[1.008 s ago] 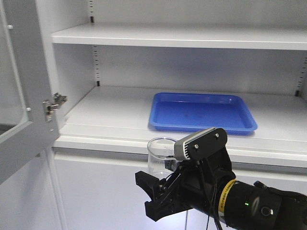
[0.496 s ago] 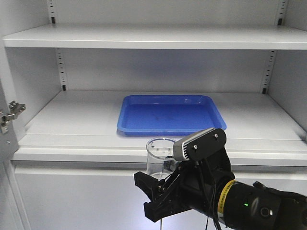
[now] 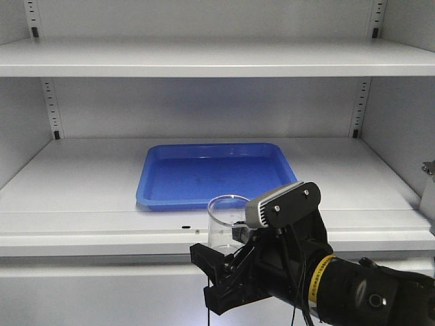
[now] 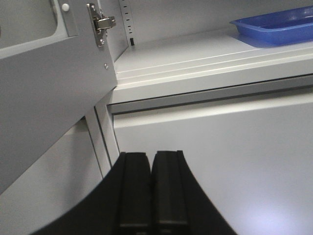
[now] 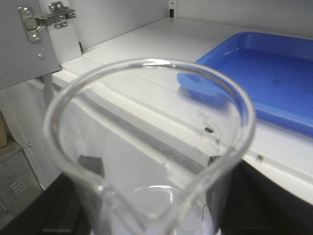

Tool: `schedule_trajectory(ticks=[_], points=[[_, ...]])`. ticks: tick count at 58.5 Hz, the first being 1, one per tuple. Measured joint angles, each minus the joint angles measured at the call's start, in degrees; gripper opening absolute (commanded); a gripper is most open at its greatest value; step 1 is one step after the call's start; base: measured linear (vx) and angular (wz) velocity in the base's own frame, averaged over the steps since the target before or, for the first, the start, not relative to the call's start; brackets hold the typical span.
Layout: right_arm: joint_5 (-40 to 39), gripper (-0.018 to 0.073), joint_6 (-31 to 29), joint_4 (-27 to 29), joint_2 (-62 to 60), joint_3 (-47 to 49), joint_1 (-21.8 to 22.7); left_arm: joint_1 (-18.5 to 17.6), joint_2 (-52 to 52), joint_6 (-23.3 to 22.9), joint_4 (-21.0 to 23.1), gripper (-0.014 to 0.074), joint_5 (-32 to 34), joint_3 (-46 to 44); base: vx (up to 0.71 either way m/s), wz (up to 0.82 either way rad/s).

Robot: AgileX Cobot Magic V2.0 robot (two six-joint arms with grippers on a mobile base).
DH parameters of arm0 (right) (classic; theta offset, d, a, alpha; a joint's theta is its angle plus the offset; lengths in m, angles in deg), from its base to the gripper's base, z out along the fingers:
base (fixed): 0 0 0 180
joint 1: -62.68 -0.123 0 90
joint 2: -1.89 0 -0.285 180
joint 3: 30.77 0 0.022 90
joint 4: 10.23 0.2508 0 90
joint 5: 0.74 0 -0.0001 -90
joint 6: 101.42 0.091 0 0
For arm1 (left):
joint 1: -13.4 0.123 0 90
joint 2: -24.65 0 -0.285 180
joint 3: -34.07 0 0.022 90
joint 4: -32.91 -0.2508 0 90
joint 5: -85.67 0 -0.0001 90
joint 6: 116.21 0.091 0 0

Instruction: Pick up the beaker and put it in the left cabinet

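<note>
The beaker, a small clear glass cylinder with a flared rim, stands upright in my right gripper, which is shut on its lower body. It hangs just in front of and below the edge of the left cabinet's middle shelf. In the right wrist view the beaker fills the frame, with black fingers on either side. My left gripper is shut with nothing between its fingers, low before the cabinet's lower front panel.
A blue tray lies mid-shelf, also in the wrist views. An upper shelf spans above. The open cabinet door with its hinge stands at the left.
The front view has swung right: tray and shelves slid left in frame and the open door left the picture. The right arm and beaker keep the same place in frame.
</note>
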Motion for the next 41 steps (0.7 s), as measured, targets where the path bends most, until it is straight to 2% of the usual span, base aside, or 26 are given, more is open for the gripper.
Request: schedule_trajectory(ticks=[41], points=[[0.0,0.0064,0.0,0.0,0.0,0.0,0.0,0.0,0.0,0.0,0.0,-0.0006,0.0,0.0,0.17,0.02]])
